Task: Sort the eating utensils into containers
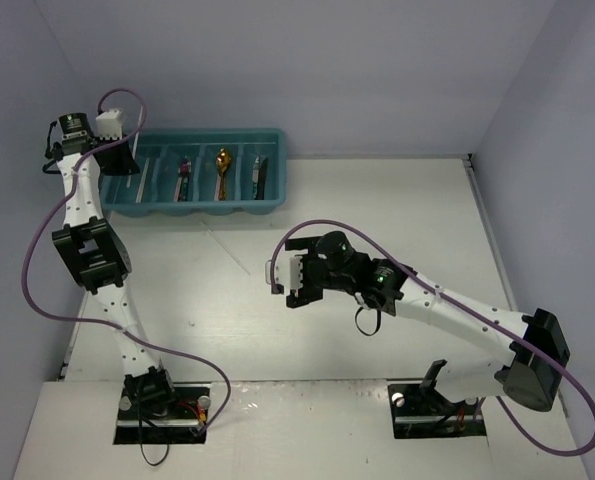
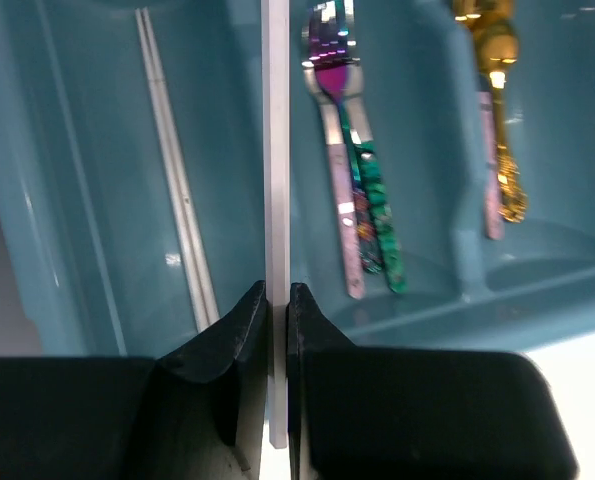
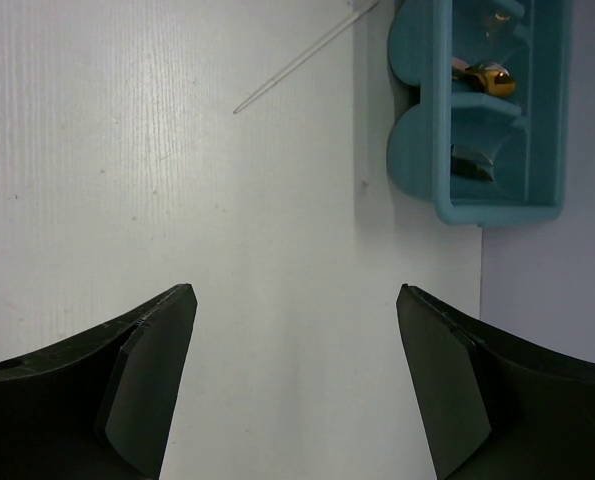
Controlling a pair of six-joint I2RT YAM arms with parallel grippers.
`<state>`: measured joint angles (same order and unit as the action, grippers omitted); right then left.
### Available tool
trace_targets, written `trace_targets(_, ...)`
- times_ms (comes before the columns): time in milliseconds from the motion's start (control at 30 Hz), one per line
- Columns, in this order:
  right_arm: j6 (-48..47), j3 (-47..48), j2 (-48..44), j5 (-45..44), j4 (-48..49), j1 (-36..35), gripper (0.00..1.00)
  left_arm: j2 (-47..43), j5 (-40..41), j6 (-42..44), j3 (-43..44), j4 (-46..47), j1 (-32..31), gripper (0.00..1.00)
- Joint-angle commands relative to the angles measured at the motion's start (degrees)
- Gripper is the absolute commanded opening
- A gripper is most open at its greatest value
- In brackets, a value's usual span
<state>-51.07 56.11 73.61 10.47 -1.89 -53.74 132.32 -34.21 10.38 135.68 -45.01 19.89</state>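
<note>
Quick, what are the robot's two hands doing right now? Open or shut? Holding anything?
Left gripper: shut on a white chopstick.
Right gripper: open, holding nothing.

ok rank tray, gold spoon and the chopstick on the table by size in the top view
1. tray, by far the largest.
2. chopstick on the table: longer than the spoon, though thinner.
3. gold spoon.

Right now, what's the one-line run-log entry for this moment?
left gripper: shut on white chopstick over tray | right gripper: open above table | loose chopstick: on table near tray
</note>
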Motion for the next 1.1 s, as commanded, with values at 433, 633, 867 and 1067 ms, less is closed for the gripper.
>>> trace_targets(433, 3.98, 0.11, -1.04, 1.1, 2.86, 1.44, 0.79, 6.56, 5.58, -1.02, 10.14, 2.28, 0.24, 0.08)
trace_targets(633, 7.41, 1.54, 0.65, 1.37, 2.82, 2.18, 0.79, 7.23, 5.38, -1.93, 10.99, 2.35, 0.24, 0.12)
trace_targets(867, 11.34, 4.1, 3.5, 2.47, 2.89, 2.67, 0.78, 4.91, 4.21, -2.33, 9.46, 2.25, 0.32, 0.38)
trace_targets(1067, 23.29, 9.19, 11.43, 4.73, 4.83, 2.84, 0.67, -0.52, -1.2, -6.72, 12.09, 4.63, 0.66, 0.47)
